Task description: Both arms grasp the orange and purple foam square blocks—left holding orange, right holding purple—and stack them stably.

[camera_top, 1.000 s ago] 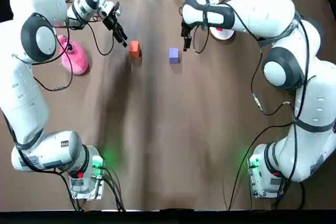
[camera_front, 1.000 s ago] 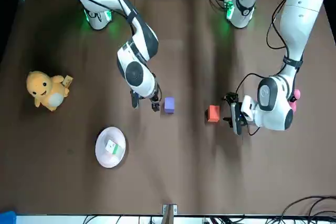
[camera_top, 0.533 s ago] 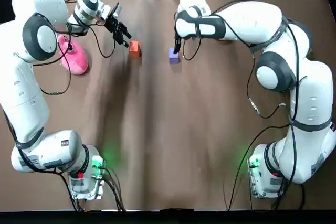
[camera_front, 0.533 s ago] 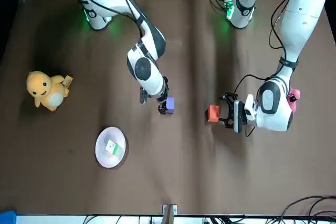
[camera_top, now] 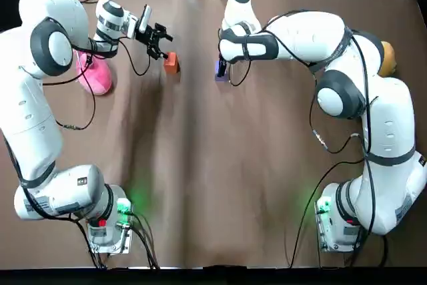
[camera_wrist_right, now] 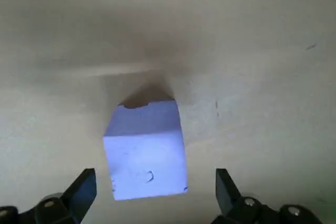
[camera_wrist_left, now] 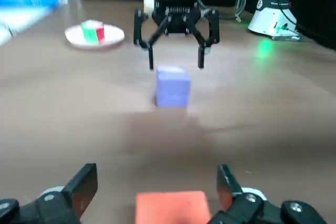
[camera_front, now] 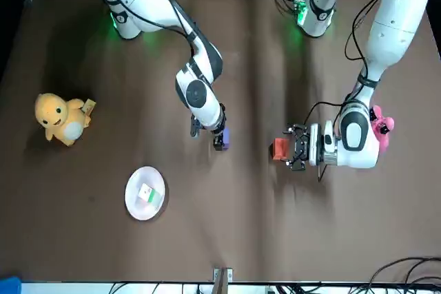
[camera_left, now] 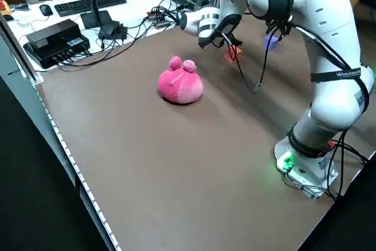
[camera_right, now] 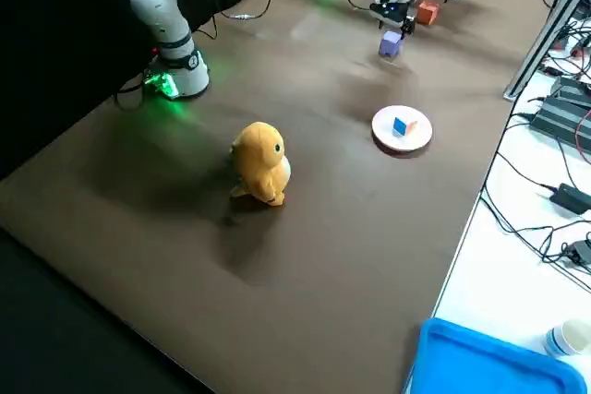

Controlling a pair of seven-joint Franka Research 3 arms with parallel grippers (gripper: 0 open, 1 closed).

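The orange foam block (camera_top: 171, 63) lies on the brown table at the far left-centre. My left gripper (camera_top: 161, 45) is open just beside it. In the left wrist view the orange block (camera_wrist_left: 170, 206) sits low between the spread fingers (camera_wrist_left: 81, 186). The purple block (camera_top: 219, 72) lies a short way to the right of the orange one. My right gripper (camera_top: 224, 65) hangs open directly over it. In the right wrist view the purple block (camera_wrist_right: 147, 150) sits between the open fingers (camera_wrist_right: 224, 186), apart from both. Neither block is lifted.
A pink plush (camera_top: 93, 75) lies left of the orange block, close to the left arm. A yellow plush (camera_front: 62, 118) and a white plate (camera_front: 135, 201) holding a small cube are on the right arm's side. Cables and gear line the table's far edge.
The right gripper came in from the right and dropped over the purple block. The left gripper swung round and closed in, so its open fingers now flank the orange block.
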